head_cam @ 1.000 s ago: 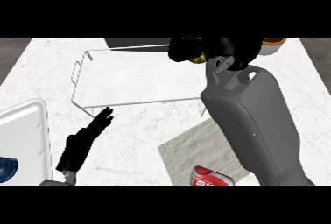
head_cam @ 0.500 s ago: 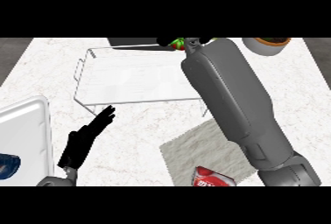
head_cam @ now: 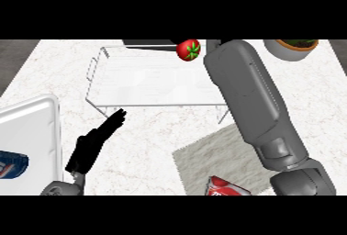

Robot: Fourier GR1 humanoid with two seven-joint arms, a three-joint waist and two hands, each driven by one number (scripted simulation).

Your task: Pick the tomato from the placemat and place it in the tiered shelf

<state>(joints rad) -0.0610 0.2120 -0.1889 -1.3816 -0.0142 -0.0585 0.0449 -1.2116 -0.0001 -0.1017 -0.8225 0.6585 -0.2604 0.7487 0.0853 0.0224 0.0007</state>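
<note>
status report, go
Left hand open, low left. Right hand not in view. Tomato at far edge of shelf, beside right forearm. Nothing in the way.

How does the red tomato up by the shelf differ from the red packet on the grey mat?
The round red tomato has a green stalk; the red packet is flat and angular, with white print. The tomato shows at the far edge of the clear tiered shelf; the packet lies on the grey placemat, partly cut off at the view's bottom. Both are red.
</note>
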